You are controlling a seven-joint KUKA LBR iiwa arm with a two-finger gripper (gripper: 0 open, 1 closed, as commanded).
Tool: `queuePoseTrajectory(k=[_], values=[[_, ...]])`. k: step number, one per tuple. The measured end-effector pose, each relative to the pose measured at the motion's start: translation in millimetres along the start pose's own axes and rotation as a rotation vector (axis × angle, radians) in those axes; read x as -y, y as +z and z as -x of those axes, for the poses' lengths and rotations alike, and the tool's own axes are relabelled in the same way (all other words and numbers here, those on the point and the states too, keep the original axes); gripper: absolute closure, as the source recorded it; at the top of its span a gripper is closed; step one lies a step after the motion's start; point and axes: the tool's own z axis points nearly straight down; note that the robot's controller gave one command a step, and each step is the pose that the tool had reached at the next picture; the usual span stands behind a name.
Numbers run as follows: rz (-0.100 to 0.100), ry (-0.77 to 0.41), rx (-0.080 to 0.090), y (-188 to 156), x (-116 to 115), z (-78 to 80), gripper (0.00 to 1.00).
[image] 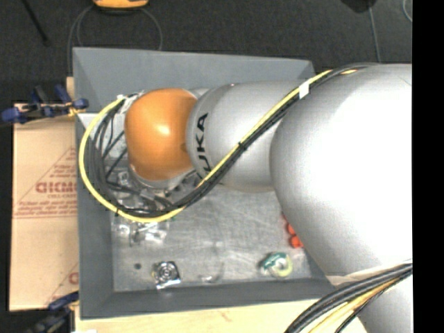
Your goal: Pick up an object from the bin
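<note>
Silver metal piece [166, 274] is lying near the bin's [208, 68] lower-left corner, well below the gripper [142, 229]; the orange cover [159, 134] is hiding the gripper, so whether it is clenched I cannot tell.

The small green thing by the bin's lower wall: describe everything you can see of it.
The green thing is small and roundish, teal-green on top, with a pale yellowish loop curling round its lower side; its material cannot be told. It lies alone on the grey bin floor, close to the lower wall and toward the right. Nothing touches it: the red thing lies apart above it, and the arm passes overhead to its right.
</note>
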Motion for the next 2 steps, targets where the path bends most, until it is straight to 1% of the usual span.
queuePoseTrajectory(k=[1,2], values=[[0.004,0.006,0.007,-4,-1,2.1,1.0],[-0.002,-0.56,0.007,-51,45,50.7,1.0]])
